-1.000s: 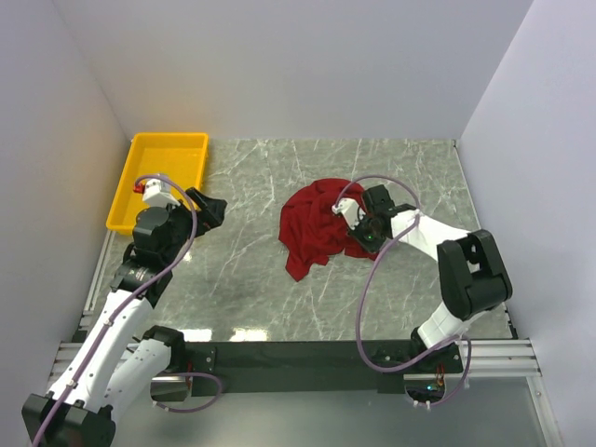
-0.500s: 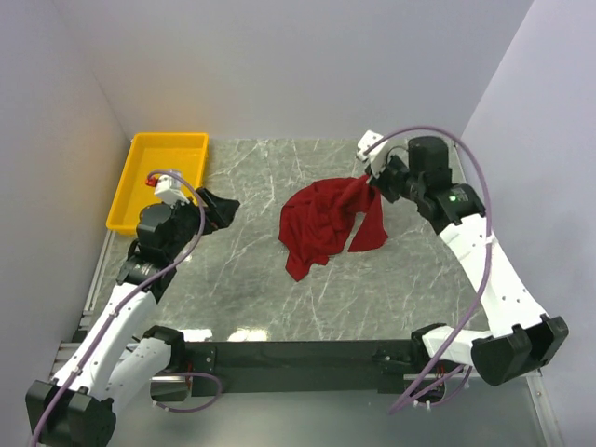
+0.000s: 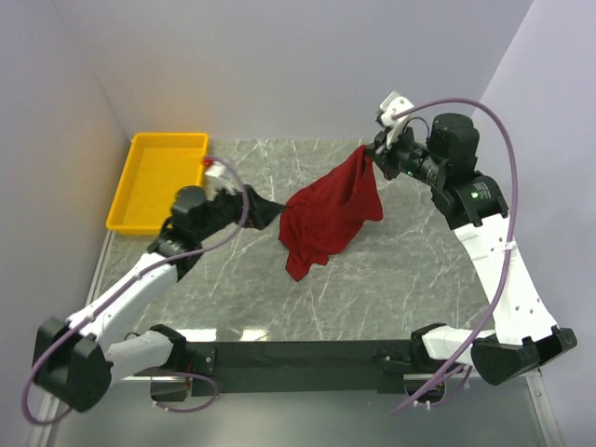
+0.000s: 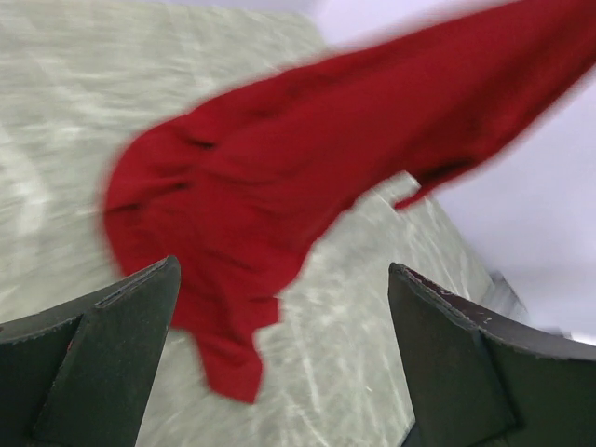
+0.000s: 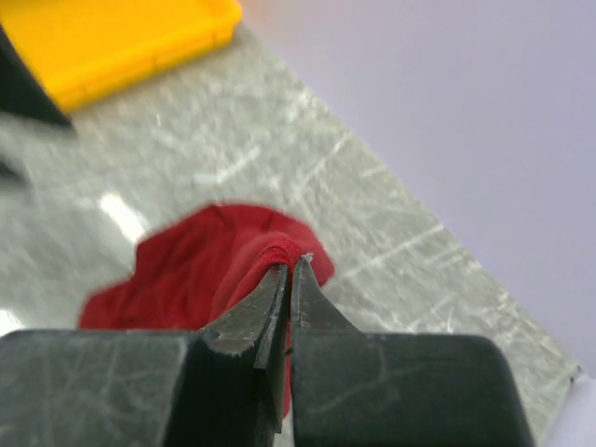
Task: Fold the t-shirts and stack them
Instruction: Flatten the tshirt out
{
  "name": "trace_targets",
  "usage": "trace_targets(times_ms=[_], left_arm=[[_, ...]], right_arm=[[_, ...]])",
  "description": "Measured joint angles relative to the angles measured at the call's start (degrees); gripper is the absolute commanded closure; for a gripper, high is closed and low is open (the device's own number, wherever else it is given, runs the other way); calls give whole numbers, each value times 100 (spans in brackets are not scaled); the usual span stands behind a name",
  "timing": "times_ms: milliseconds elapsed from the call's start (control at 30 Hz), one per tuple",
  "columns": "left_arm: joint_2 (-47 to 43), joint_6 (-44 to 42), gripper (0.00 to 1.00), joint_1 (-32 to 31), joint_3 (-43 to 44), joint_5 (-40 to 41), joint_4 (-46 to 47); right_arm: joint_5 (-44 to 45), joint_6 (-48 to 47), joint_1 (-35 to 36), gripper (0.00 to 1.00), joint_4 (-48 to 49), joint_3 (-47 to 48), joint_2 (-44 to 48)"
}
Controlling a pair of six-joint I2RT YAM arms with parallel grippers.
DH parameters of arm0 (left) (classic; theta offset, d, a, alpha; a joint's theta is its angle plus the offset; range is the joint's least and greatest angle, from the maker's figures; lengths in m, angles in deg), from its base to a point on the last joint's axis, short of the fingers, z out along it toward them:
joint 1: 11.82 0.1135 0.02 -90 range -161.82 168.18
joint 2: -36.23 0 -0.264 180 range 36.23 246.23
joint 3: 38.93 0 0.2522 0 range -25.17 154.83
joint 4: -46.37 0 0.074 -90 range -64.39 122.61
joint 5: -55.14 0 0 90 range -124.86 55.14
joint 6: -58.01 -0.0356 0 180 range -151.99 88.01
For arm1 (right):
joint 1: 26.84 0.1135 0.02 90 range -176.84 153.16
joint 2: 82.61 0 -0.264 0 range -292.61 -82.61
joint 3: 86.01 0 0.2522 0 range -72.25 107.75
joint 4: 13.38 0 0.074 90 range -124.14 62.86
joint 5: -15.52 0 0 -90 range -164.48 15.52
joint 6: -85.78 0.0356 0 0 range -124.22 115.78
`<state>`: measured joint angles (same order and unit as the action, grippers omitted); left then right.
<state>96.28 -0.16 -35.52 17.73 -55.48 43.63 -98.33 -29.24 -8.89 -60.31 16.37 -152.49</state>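
Right claw is pressed together, pinching a fold of the dark red t-shirt right at the fingertips. I see the cloth edge caught between the two black fingers in the right wrist view. From the top camera that claw sits high over the far right part of the counter, close to the back wall, with the right arm reaching up and over from its base. The shirt hangs from the pinch as a slanted sheet, running down and to the left. Its upper part is off the counter and its lower part is bunched on the marble about mid-counter, with a narrow tail pointing at the near edge. Left claw is spread wide and gripping nothing. It's raised well above the counter, aimed at the shirt's left edge and just beside it; I can't tell from above whether it touches the cloth. The left wrist view is motion-blurred: its two dark fingers frame the red heap, which lies ahead of them, not between. A yellow tray sits at the far left corner of the counter, well apart from the shirt. A purple cable loops over the right arm.
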Motion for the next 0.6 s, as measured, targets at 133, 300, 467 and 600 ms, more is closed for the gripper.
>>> trace_targets(times_ms=[133, 300, 467, 600], left_arm=[[780, -186, 3, -929, 186, 177, 490], [1609, -374, 0, -1860, 133, 844, 1132], [2232, -599, 1, -2640, 98, 1910, 1899], [2667, -793, 1, -3053, 201, 2559, 2188]], right_arm=[[24, 623, 0, 100, 195, 553, -68], [96, 1327, 0, 100, 612, 789, -59], [247, 1886, 0, 100, 704, 730, -72], [361, 2144, 0, 100, 745, 647, -72]])
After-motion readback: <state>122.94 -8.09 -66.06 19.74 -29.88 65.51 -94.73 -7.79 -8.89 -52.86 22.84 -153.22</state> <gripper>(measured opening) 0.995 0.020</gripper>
